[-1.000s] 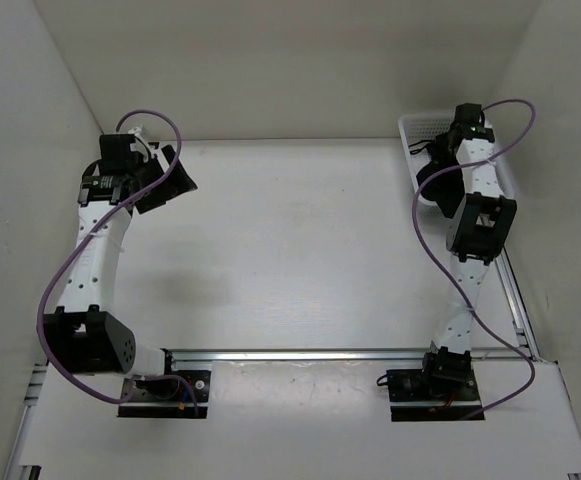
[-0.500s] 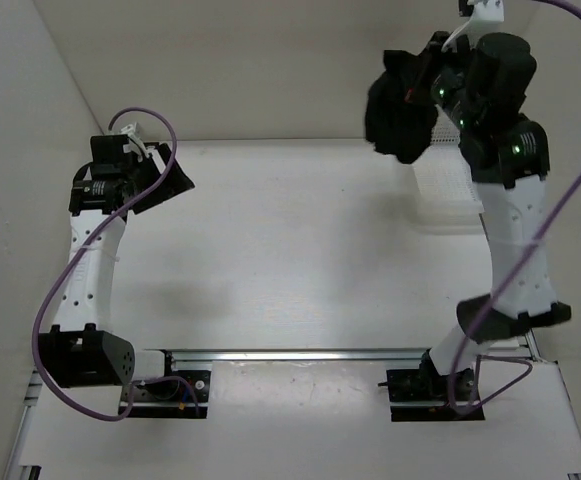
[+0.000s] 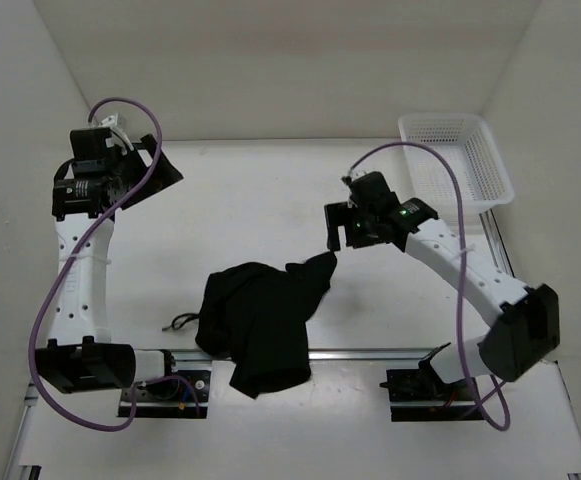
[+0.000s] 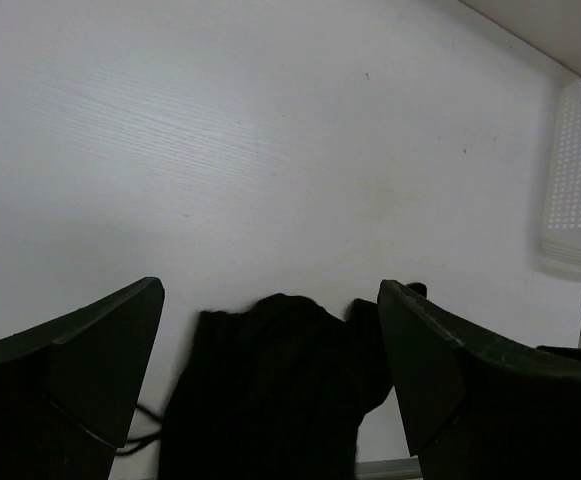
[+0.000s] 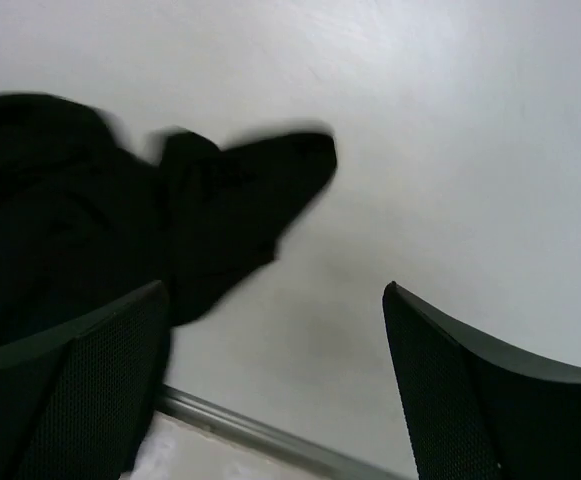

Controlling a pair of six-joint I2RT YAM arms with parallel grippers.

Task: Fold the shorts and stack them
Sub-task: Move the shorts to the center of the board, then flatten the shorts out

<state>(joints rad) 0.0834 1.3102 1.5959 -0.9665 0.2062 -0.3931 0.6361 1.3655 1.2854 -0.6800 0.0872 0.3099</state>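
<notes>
- Could not tell waistband from legs in the shorts [image 3: 260, 320], bunched into one dark heap in the top view.
- Lost their lower part below the bottom edge of the left wrist view, and a bit of their right side behind the right finger of the left gripper [image 4: 270, 290].
- Saw them only as a blur in the right wrist view, cut off at its left edge and partly behind one finger of the right gripper [image 5: 275, 290].
- Caught only a slice of the white mesh basket [image 4: 575, 170] at the left wrist view's right edge.
- Could not identify the thin dark loop [image 3: 175, 322] beside the heap: too small.
</notes>
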